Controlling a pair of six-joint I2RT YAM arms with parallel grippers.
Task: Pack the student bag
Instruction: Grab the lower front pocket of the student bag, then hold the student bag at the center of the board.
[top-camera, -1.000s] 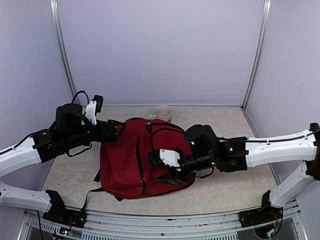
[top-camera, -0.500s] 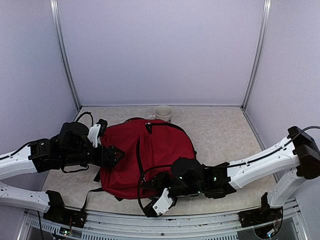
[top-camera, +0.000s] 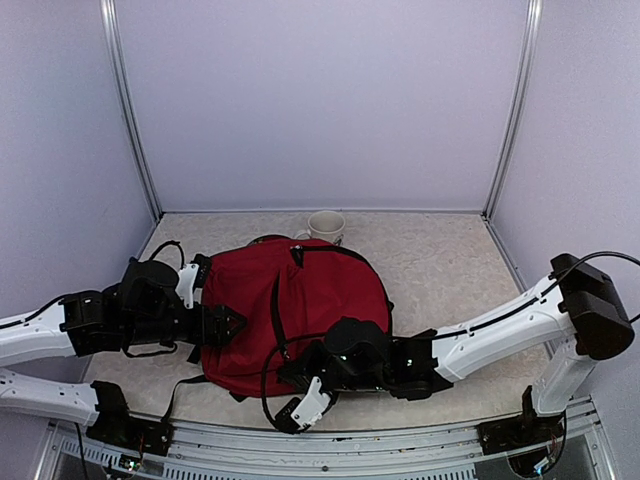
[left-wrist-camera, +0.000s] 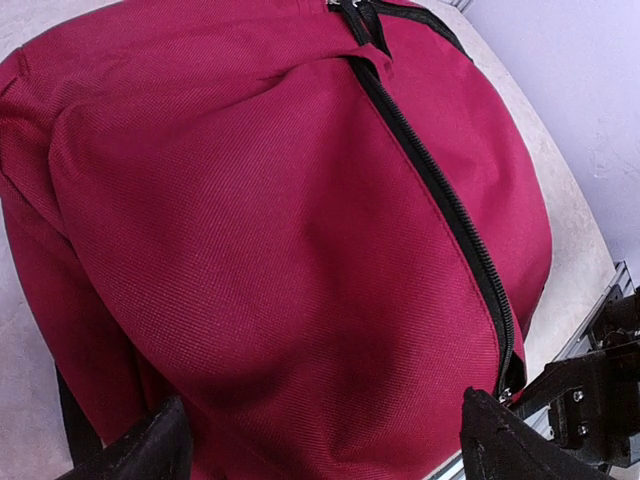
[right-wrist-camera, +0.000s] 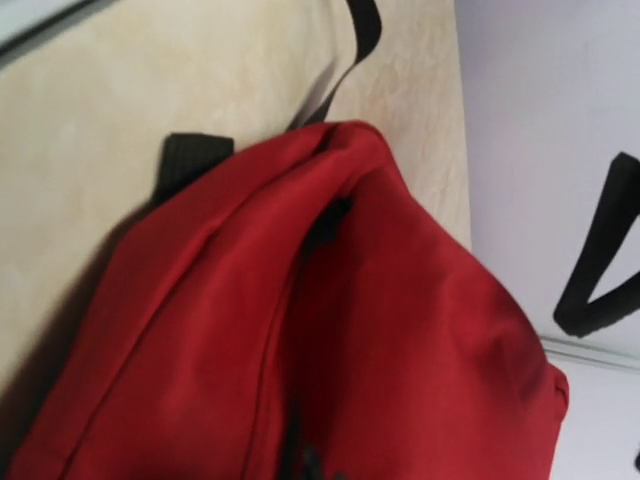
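Observation:
The student bag (top-camera: 300, 305), a large dark-red backpack with black zippers, lies flat in the middle of the table. My left gripper (top-camera: 228, 322) stands open at the bag's left side. In the left wrist view its black fingertips (left-wrist-camera: 150, 450) straddle the red fabric (left-wrist-camera: 280, 230) beside a closed zipper (left-wrist-camera: 430, 190). My right gripper (top-camera: 290, 373) is low at the bag's near edge. Its fingers stay out of the right wrist view, which shows the red bag with black straps, the beige table and the pale wall beyond. It is shut; whether anything is caught in it does not show.
A cream mug (top-camera: 325, 226) stands just behind the bag near the back wall. Black straps (top-camera: 185, 385) trail off the bag's near left corner, and one strap end (right-wrist-camera: 195, 155) lies on the beige table. A black cable (top-camera: 268, 398) loops under the right wrist.
The right arm swung from on top of the bag down to its near edge, and its jaws closed. The left gripper came down from the bag's far left corner to its left side.

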